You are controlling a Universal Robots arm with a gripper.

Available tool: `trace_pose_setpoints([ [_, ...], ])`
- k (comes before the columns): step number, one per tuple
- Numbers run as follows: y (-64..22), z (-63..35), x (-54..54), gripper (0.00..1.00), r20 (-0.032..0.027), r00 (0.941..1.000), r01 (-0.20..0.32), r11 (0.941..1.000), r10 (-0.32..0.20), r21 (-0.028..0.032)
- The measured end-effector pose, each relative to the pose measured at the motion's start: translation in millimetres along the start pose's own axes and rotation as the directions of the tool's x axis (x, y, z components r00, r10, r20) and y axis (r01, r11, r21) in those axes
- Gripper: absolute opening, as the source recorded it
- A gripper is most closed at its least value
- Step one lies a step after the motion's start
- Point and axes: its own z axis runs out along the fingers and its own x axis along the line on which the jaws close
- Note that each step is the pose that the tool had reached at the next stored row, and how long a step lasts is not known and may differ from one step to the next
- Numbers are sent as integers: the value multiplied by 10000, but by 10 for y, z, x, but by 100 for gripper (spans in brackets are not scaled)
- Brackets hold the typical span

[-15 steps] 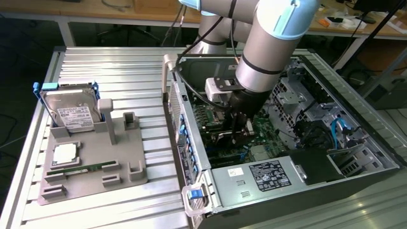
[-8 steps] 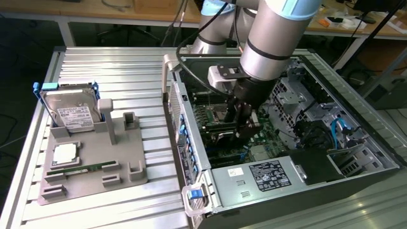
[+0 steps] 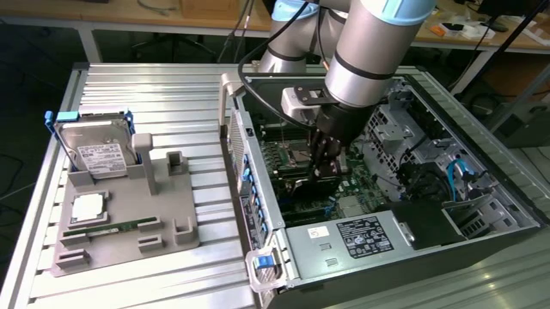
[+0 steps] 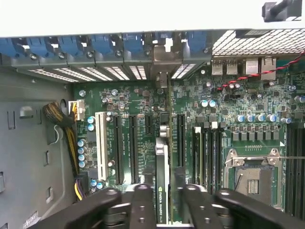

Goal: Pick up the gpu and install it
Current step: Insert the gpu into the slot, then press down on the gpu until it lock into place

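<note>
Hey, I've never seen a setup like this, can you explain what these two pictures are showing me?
A robot arm reaches into an open computer case on a metal table. One picture looks on from outside; the other comes from a camera on the arm's wrist, looking down at the green motherboard. The gripper sits over the gpu, a thin card standing on edge in a slot; whether it grips is unclear. Beside the case, a grey holder carries a hard drive and a memory stick.
</note>
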Motion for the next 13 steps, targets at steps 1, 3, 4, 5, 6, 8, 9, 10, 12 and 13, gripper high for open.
trace_pose_setpoints([
  [1, 0, -1, 0, 20, 0, 10000, 0, 10000, 0, -1],
  [3, 0, -1, 0, 14, 3, 10000, 1, 10000, -1, -1],
  [4, 0, 0, 0, 11, 5, 10000, 1, 10000, -1, -1],
  [5, 0, 0, 0, 11, 6, 10000, 0, 10000, 0, 0],
  [6, 0, 0, 0, 11, 8, 10000, 1, 10000, -1, -1],
  [8, 0, 0, 0, 11, 11, 10000, 0, 10000, 0, -1],
  [9, 0, 0, 0, 11, 18, 10000, 1, 10000, -1, -1],
  [10, 0, 0, 0, 11, 24, 10000, 1, 10000, -1, -1],
  [12, 0, 0, 0, 11, 29, 10000, 1, 10000, -1, -1],
  [13, 0, 0, 0, 11, 31, 10000, 0, 10000, 0, -1],
])
